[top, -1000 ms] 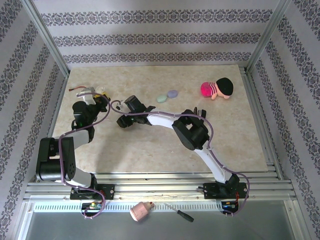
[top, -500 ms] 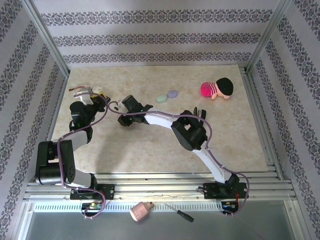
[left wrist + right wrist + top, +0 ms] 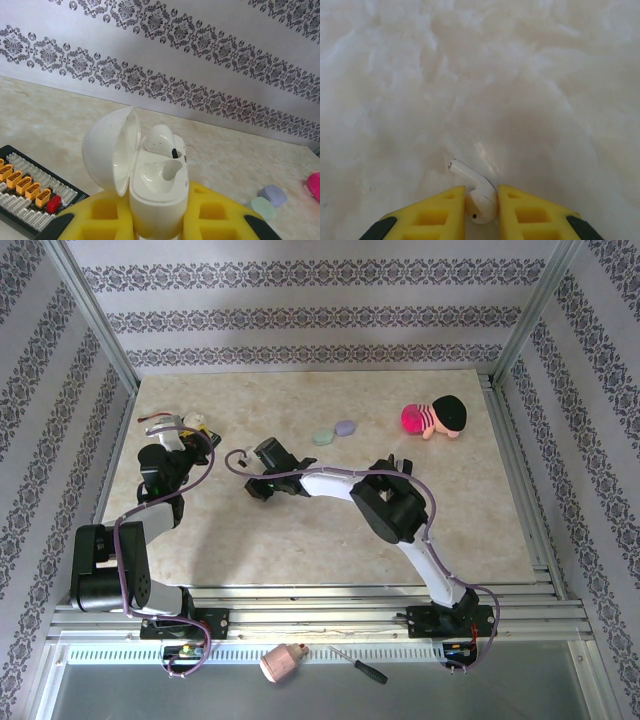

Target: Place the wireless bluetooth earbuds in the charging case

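Marbled beige table (image 3: 300, 530), walls in grey damask-stripe paper. At far left, our left gripper (image 3: 159, 217) is closed tight on the white charging case (image 3: 159, 192), which stands upright btwn the yellow fingers (image 3: 100, 215). Its lid (image 3: 111, 150) is swung open to the left. One seated bud (image 3: 161, 140) fills the far socket; the near socket is a hollow.

Left of the case we see a black board (image 3: 30, 185) w/ yellow connectors lying on the table. To the right, well apart from the case, a lilac pebble (image 3: 272, 194) and a mint pebble (image 3: 262, 207) lie just beside each other. A pink-and-black doll (image 3: 435, 418) lies at far right.

Our right gripper (image 3: 481, 194) is low over mid-table, right of the left one. Its yellow pads touch both sides of the loose white earbud (image 3: 481, 205), so it's pinched. The bud's stem sticks out toward the far left. We can't tell if the bud is touching the table.
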{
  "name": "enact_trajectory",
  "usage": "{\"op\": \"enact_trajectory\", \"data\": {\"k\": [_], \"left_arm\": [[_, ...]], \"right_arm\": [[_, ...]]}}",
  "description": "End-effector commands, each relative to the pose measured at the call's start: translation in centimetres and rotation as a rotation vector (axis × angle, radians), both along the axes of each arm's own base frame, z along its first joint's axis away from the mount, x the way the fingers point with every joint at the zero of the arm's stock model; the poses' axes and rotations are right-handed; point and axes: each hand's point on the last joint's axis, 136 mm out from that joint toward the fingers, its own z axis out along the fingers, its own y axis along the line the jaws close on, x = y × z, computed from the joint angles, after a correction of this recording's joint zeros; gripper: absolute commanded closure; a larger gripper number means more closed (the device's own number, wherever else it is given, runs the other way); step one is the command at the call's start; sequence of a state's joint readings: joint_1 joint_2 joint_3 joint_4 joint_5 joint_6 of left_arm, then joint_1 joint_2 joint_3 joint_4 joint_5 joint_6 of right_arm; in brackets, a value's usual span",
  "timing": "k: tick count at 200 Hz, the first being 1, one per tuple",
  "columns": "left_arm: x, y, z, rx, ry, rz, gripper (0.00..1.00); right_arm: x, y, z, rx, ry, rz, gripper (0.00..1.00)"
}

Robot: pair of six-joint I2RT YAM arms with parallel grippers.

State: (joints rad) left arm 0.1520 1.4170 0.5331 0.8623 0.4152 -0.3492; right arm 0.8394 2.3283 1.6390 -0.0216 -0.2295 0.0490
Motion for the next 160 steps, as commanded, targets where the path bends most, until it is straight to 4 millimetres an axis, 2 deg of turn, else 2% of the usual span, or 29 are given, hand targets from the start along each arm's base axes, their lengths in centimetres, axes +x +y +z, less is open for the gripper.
{"op": "enact_trajectory", "data": {"k": [1, 36, 63, 98, 133, 150, 160], "left_arm": [[-0.5, -0.1, 0.7, 0.0, -0.02, -0.02, 1.0], [-0.6, -1.3, 1.0, -0.012, -0.032, -0.087, 1.0], [-0.6, -2.7, 0.9, -0.018, -0.028, -0.147, 1.0], [-0.5, -4.8, 1.3, 0.007, -0.04, -0.21, 1.0], [0.0, -6.9, 1.5, 0.032, -0.041, -0.265, 1.0], [0.1, -8.2, 1.4, 0.059, -0.036, -0.291, 1.0], [0.1, -8.9, 1.3, 0.079, -0.035, -0.302, 1.0]], "right_arm": [[-0.2, -2.1, 1.7, 0.02, 0.003, -0.021, 0.8], [-1.9, -7.3, 1.2, -0.057, -0.01, -0.026, 0.8], [-3.7, -12.1, 0.0, -0.129, 0.011, -0.043, 0.79], [-6.0, -16.9, -1.5, -0.209, 0.034, -0.091, 0.78], [-6.9, -19.5, -2.3, -0.266, 0.031, -0.141, 0.74], [-6.8, -19.6, -1.8, -0.264, 0.018, -0.16, 0.68], [-6.9, -19.5, -1.1, -0.254, 0.013, -0.158, 0.61]]}}
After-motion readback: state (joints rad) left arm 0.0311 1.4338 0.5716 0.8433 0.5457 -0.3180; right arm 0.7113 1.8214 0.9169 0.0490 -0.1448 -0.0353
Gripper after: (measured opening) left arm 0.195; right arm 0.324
